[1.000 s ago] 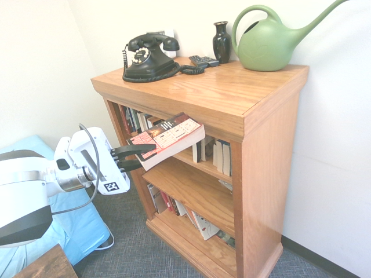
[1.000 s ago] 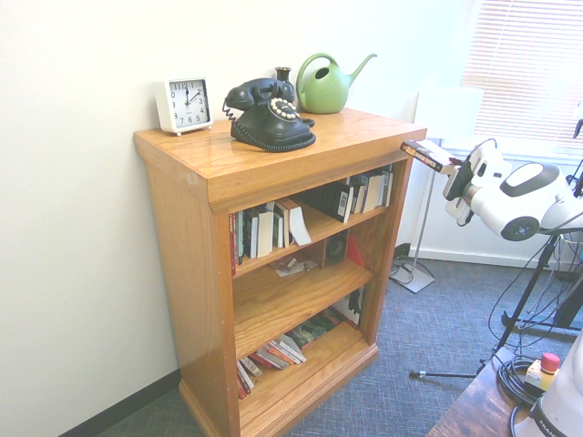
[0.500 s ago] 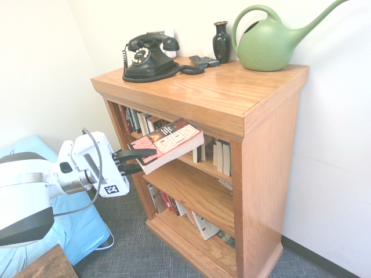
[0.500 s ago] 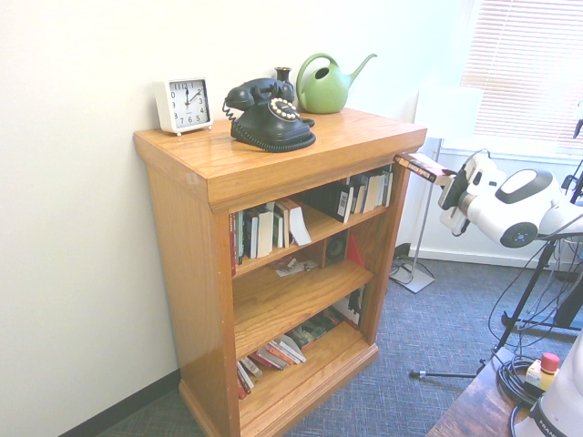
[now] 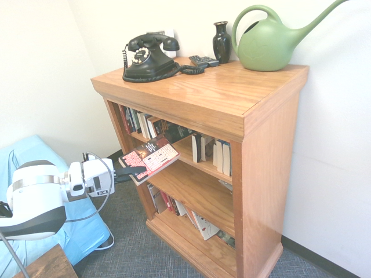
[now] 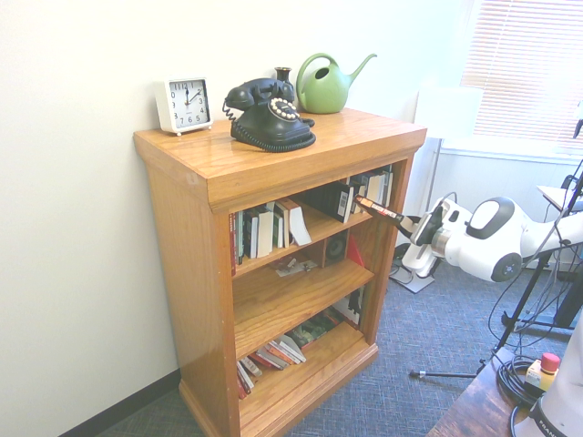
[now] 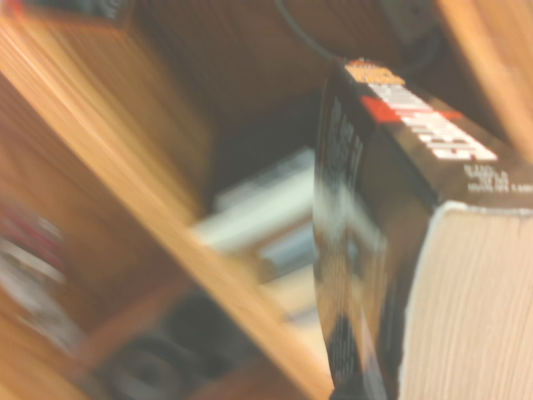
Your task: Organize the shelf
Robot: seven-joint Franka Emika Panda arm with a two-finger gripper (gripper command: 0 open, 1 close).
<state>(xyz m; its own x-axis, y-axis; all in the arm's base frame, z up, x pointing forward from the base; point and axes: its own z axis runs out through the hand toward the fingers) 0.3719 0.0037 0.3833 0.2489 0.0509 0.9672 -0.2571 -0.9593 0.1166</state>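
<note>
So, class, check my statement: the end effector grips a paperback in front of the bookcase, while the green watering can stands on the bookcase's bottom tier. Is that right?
Not quite: the green watering can stands on the bookcase's flat top, as the first exterior view shows. The end effector does grip a paperback in front of it.

From here I see the wooden shelf (image 5: 191, 95), its top bearing a phone (image 5: 152, 58) upper left, a remote (image 5: 204, 61), a vase (image 5: 221, 42), a watering can (image 5: 268, 45) upper right and, behind, a clock (image 6: 185, 106).

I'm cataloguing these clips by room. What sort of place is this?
Probably an office or study: an oak-coloured wooden bookcase with paperbacks, a black rotary-style telephone and a square white clock.
</note>
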